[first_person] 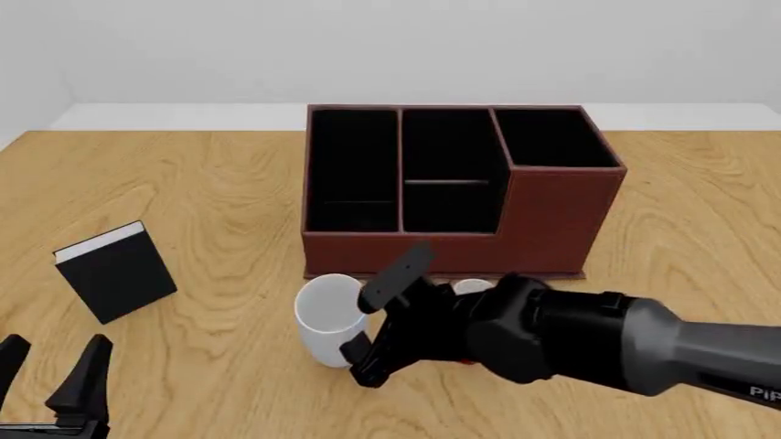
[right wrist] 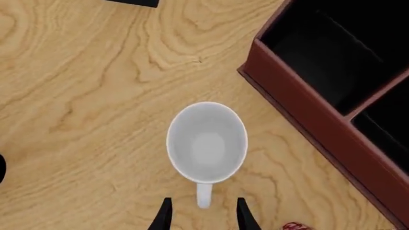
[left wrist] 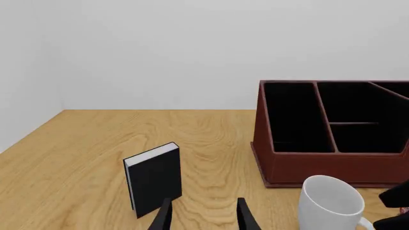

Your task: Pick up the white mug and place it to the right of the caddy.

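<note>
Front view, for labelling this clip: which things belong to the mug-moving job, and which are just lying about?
Job: glossy white ceramic mug; large reddish-brown compartmented caddy; right gripper, open astride the mug's handle.
Lying about: small black book with white pages; second white mug, mostly hidden; idle left gripper.

light: bright, even, diffuse | shadows: I see only soft faint ones under my mug (right wrist: 207,143) and caddy (first_person: 458,187) | focus: sharp, no blur, no glare

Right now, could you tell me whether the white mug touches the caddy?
Apart: the right wrist view shows bare table between the white mug and the caddy.
</note>
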